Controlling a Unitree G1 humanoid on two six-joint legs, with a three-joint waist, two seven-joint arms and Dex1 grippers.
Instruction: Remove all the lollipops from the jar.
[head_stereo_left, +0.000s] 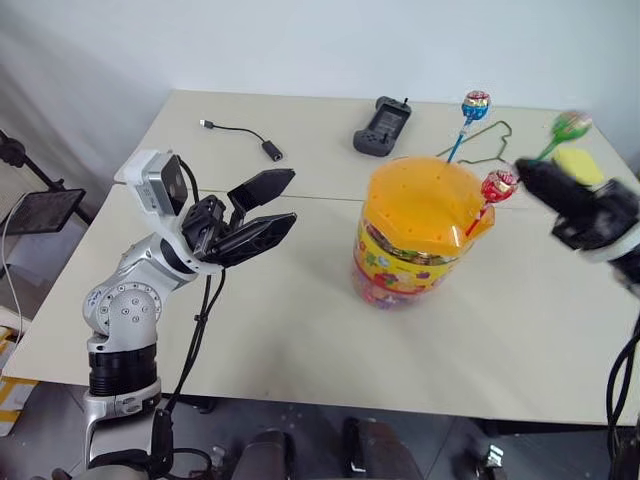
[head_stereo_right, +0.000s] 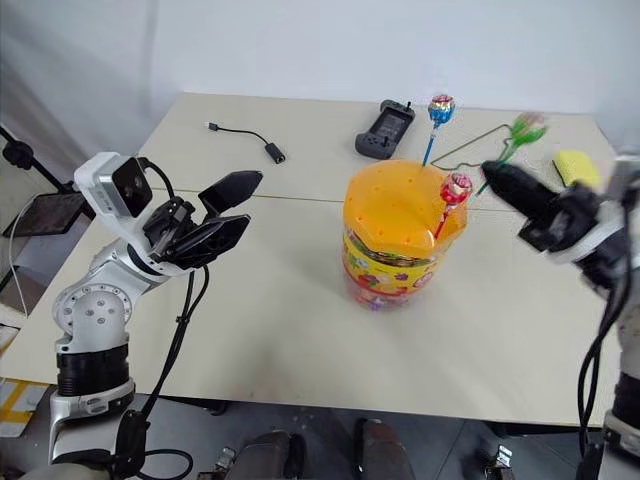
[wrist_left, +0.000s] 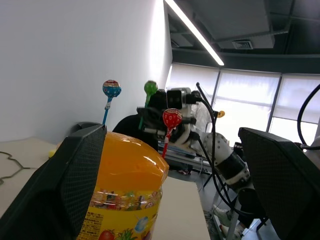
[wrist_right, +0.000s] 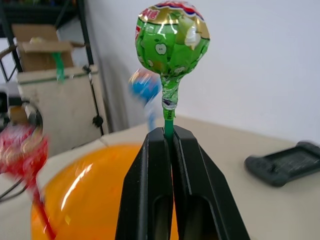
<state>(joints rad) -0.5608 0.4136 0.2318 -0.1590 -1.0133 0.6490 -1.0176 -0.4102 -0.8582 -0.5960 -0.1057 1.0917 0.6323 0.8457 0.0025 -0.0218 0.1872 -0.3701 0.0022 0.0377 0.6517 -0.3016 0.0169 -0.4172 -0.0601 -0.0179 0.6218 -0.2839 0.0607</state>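
Right gripper (wrist_right: 170, 131) clenches a green lollipop (wrist_right: 171, 37) stick, left gripper (head_stereo_left: 268, 205) spread wide; jar (head_stereo_left: 420, 235) label unreadable.

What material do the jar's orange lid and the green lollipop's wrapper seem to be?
Jar lid: likely glossy, translucent plastic; it glows orange and carries bright highlights.
Green lollipop wrapper: probably thin shiny foil or film; it is crinkled, reflective and twisted tight at the stick.

Your right gripper (head_stereo_left: 527, 175) pinches the green lollipop (head_stereo_left: 570, 126) beside the jar (head_stereo_left: 418, 232). Red (head_stereo_left: 498, 185) and blue (head_stereo_left: 475, 105) lollipops stand in its lid. Your left gripper (head_stereo_left: 285, 200) gapes nearby.
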